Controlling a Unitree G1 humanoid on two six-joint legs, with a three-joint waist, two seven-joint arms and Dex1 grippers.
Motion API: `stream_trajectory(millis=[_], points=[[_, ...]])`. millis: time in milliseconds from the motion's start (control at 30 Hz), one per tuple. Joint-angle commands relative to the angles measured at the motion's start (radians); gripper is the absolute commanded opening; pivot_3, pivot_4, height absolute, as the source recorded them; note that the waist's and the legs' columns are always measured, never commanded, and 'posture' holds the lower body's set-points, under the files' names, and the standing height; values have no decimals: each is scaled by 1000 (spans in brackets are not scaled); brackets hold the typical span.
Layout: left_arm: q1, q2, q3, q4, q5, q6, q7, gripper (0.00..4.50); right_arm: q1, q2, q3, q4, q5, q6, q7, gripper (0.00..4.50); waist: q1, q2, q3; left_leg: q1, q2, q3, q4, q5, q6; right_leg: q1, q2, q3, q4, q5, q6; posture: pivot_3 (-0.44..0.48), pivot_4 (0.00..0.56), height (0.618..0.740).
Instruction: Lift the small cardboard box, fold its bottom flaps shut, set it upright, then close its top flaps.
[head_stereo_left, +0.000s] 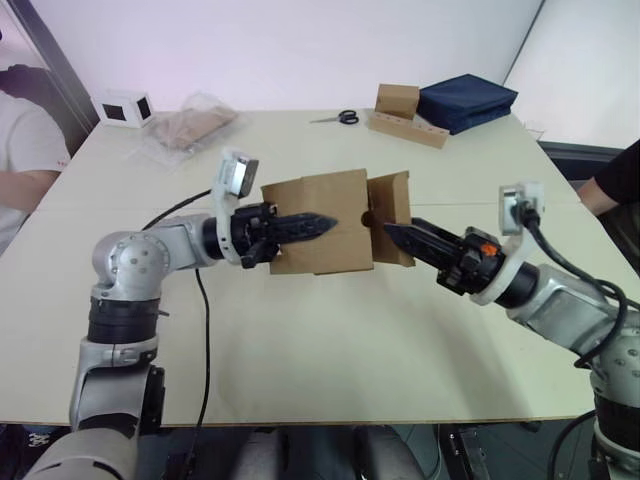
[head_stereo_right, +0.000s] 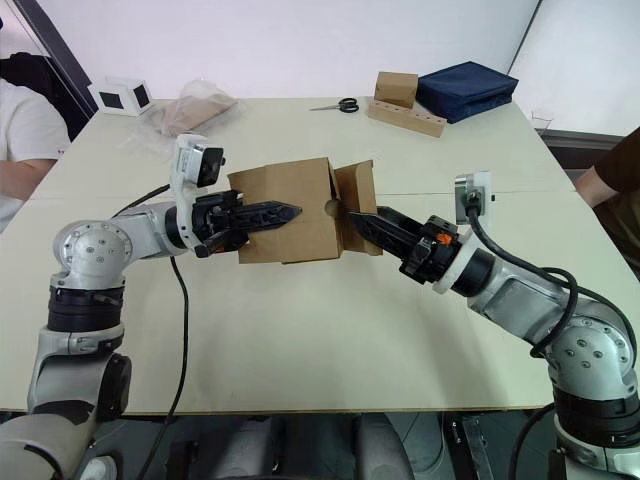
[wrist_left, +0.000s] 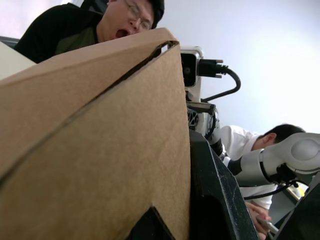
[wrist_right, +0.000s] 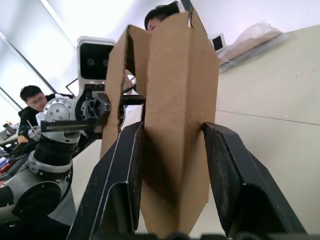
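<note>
Head views — the small plain brown corrugated cardboard box (head_stereo_left: 320, 222) is held off the pale tabletop (head_stereo_left: 330, 350), between the two arms. The left gripper (head_stereo_left: 318, 222) lies across the box's front wall, its black fingers (head_stereo_right: 262, 212) clamped on that wall. The right gripper (head_stereo_left: 392, 233) comes in from the box's other side, onto a brown flap (head_stereo_left: 392, 218) standing open there. Beyond the box: scissors (head_stereo_left: 340, 118), a brown cube with a long holed strip (head_stereo_left: 405, 115), a dark blue bag (head_stereo_left: 465, 100), a white box with dark windows (head_stereo_left: 125, 107).

Left wrist view — box wall (wrist_left: 100, 150) pressed against one black finger (wrist_left: 215, 200); the grip point itself is hidden.

Right wrist view — both black fingers (wrist_right: 125, 175) flank the flap (wrist_right: 177, 150) edge-on, jaws part open around the cardboard.
</note>
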Motion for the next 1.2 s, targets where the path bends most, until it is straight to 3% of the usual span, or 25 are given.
stream_trajectory(millis=[33, 967, 1200], points=[[0, -3, 25, -36, -19, -19, 5, 0, -26, 11, -3, -30, -13, -19, -12, 1845, 0, 0, 0, 0, 0, 0, 0, 0, 0, 0, 0, 0, 0, 0, 0, 0, 150, 740], [-1, 23, 2, 43, 65, -78, -55, 0, 4, 9, -79, -48, 286, -44, -95, 1845, 0, 0, 0, 0, 0, 0, 0, 0, 0, 0, 0, 0, 0, 0, 0, 0, 150, 740], [-6, 23, 11, 36, 49, -64, -68, 0, 12, 5, -62, -37, 225, -46, -93, 1845, 0, 0, 0, 0, 0, 0, 0, 0, 0, 0, 0, 0, 0, 0, 0, 0, 150, 740]])
